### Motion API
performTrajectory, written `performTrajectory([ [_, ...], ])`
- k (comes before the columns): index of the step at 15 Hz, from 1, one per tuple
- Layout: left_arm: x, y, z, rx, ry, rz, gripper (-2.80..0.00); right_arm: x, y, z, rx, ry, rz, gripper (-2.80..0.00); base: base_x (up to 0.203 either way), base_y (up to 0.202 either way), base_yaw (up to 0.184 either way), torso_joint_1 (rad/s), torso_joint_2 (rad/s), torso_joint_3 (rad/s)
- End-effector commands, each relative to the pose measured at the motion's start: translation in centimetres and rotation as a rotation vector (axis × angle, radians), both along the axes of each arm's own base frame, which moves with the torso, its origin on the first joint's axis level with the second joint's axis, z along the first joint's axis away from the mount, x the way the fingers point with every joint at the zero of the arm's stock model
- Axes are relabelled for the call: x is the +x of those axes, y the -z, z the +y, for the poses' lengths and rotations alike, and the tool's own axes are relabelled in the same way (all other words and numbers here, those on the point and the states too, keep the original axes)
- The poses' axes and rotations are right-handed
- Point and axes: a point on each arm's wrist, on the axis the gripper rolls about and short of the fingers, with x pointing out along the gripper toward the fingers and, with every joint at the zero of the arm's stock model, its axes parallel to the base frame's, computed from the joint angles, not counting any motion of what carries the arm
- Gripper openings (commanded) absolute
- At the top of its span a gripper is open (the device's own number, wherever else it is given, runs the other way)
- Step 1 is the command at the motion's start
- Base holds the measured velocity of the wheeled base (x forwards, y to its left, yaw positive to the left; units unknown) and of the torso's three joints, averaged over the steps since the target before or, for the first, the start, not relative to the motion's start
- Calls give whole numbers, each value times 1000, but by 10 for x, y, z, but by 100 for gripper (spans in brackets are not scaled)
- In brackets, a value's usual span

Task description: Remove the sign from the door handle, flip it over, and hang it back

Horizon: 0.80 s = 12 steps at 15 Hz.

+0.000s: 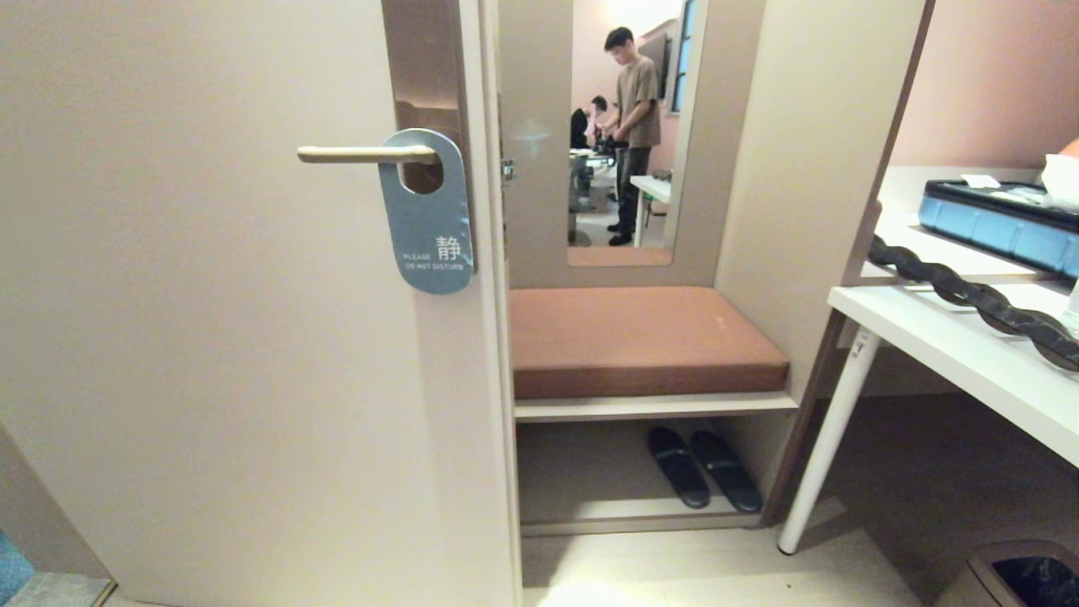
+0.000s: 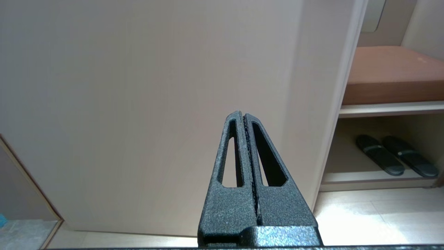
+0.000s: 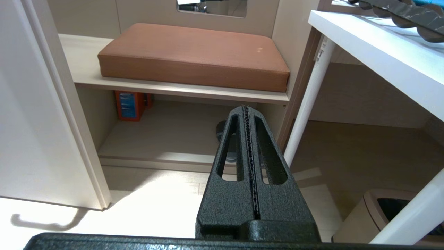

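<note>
Sign (image 1: 427, 212) hangs grey-blue side out on door handle (image 1: 365, 154), upper left. Left gripper (image 2: 244, 116) and right gripper (image 3: 246, 108) clenched, empty, low. Next: open, reach up for sign.

**Where everything sits around me**

The sign (image 1: 427, 211) hangs on the door handle (image 1: 367, 154), on the door (image 1: 211, 337) to my left. Right of the door, a cushion (image 1: 641, 337) lies on a bench shelf, with slippers (image 1: 704, 468) in the space beneath and a mirror (image 1: 620, 126) behind. A table (image 1: 969, 354) stands farther right, a bin (image 1: 1011, 577) beside its leg.
</note>
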Motion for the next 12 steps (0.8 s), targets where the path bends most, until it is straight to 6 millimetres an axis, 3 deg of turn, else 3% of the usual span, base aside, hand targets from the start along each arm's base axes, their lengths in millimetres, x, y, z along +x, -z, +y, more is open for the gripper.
performTrajectory([
  [1,-8,7,0,2,1,-42,-280,0,0,0,-1,1,-1,-280,0,0,0,0,0,0],
  [12,-12,19,-1,7,39,18,-280,0,0,0,-1,0,0,-280,0,0,0,0,0,0],
])
